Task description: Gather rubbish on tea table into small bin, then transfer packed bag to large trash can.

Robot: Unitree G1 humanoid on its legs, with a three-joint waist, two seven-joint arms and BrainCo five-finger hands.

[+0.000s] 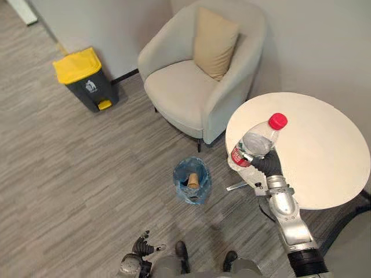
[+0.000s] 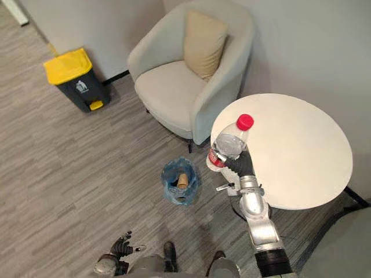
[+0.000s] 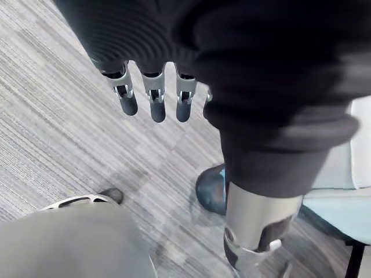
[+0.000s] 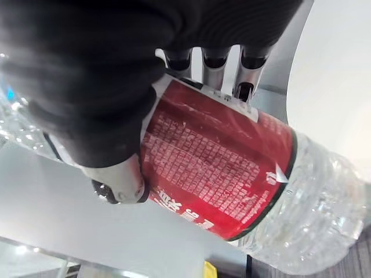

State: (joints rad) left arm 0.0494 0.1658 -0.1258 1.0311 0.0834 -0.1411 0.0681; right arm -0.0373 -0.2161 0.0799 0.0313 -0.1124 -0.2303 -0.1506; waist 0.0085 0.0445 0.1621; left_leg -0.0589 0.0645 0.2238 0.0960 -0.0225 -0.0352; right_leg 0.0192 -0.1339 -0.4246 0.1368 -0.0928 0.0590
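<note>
Held: one clear plastic water bottle with red cap and red label (image 1: 255, 141), tilted at the edge of the round cream worktop (image 1: 324, 152) — the right hand (image 1: 267, 164) has fingers and thumb curled round its label, while the left hand (image 3: 155, 99) hangs low, relaxed and empty. Risk, as judged: the smooth thin plastic may slip, or a release short of the narrow mouth may strike the rim and tip the light bin. Also counted — one small blue-bagged bin (image 1: 181, 174) on the floor holding one brown paper cup (image 1: 193, 180), one large grey trash can with yellow lid (image 1: 87, 78), one beige armchair (image 1: 179, 92).
</note>
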